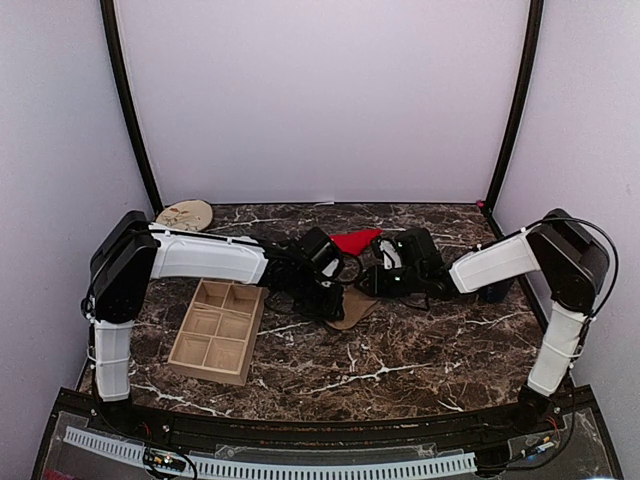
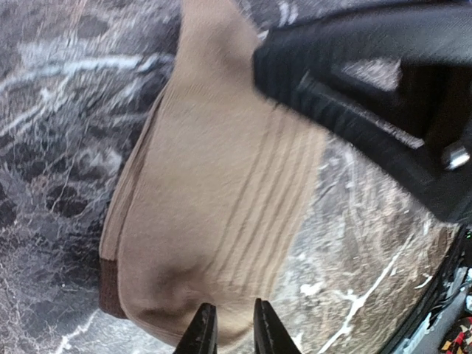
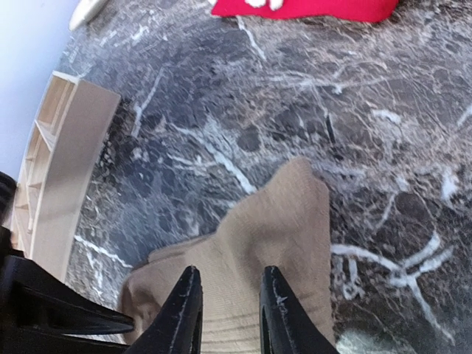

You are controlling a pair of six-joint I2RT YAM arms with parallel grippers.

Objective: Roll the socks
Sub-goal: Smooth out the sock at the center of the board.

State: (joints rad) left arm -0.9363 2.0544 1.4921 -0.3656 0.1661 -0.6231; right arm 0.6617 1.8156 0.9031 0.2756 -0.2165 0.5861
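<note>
The tan sock lies at the middle of the marble tabletop, with both arms reaching in over it. The left hand comes from 9 o'clock and the right hand from 3 o'clock. In the left wrist view the left hand has its fingers drawn nearly together on the sock's rounded edge, with tan fabric in the narrow gap. The fabric dimples just beside the tips. In the right wrist view the right hand straddles a raised fold of the sock, which bunches up between its fingers. The red sock lies at 12 o'clock of the tan one, near it (whether they touch is hidden by the hands). The wooden tray sits at 8 o'clock, well apart.
</note>
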